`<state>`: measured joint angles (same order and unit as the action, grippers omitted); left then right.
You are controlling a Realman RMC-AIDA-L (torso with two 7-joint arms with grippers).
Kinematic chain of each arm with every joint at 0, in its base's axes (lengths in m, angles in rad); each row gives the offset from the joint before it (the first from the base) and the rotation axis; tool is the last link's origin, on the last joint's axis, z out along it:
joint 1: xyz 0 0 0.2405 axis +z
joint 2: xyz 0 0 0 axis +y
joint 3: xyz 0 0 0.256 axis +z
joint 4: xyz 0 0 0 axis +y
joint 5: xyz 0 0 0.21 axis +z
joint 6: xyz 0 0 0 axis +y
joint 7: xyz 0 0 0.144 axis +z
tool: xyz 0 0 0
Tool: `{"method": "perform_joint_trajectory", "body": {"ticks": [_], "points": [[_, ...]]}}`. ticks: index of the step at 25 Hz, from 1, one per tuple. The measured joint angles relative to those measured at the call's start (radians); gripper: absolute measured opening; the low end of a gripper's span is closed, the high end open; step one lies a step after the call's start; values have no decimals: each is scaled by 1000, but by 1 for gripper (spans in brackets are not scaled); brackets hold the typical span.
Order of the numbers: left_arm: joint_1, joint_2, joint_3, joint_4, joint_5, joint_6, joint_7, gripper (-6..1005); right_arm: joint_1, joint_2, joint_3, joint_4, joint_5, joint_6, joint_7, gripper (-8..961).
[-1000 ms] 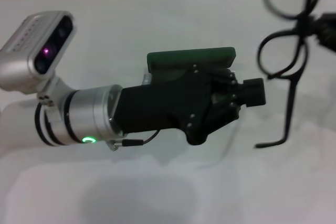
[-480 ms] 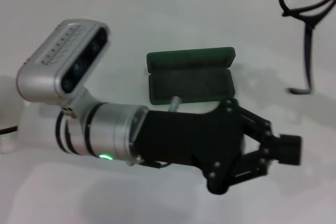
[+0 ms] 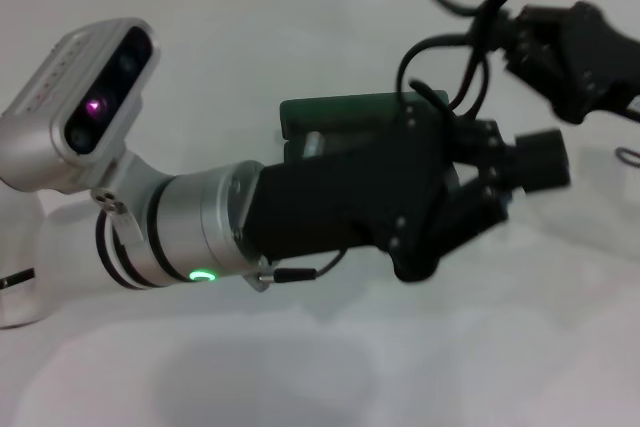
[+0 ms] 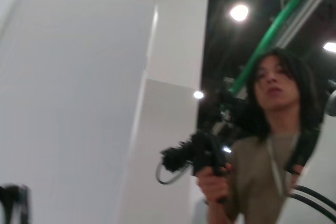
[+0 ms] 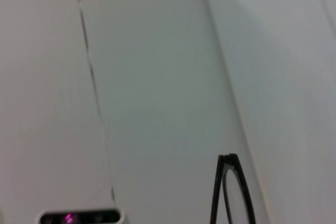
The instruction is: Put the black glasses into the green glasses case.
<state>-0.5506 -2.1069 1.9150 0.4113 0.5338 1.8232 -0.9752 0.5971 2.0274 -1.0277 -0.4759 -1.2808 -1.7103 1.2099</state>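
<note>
The left gripper (image 3: 535,162) is nearest, its black body lying across the front of the case (image 3: 345,112) and hiding most of it; its fingers look drawn close together, holding nothing. The case lies on the white table (image 3: 300,37), only its green lid edge showing. Beyond and right of the case, the right gripper (image 3: 520,37) clamps the glasses (image 3: 455,42), raised above the case's right end.

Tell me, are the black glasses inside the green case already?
No, the black glasses hang in the air from the right gripper, above the green glasses case, with the left gripper in front of it.
</note>
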Motion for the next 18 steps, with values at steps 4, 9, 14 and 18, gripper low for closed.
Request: {"method": "perform_joint_trajectory", "body": {"ticks": [4, 9, 14, 18], "points": [[18, 0, -2, -29, -69, -38, -6, 47, 8, 0, -45, 0, -1, 16, -1, 42], [56, 0, 2, -54, -156, -93, -20, 47, 10, -1, -64, 0, -4, 14, 10, 42], [50, 3, 2, -55, -155, -132, -47, 47, 12, -2, -80, 0, -6, 21, 18, 43], [43, 4, 2, -57, -151, -155, -60, 47, 16, -3, -103, -8, -7, 33, 25, 43]]}}
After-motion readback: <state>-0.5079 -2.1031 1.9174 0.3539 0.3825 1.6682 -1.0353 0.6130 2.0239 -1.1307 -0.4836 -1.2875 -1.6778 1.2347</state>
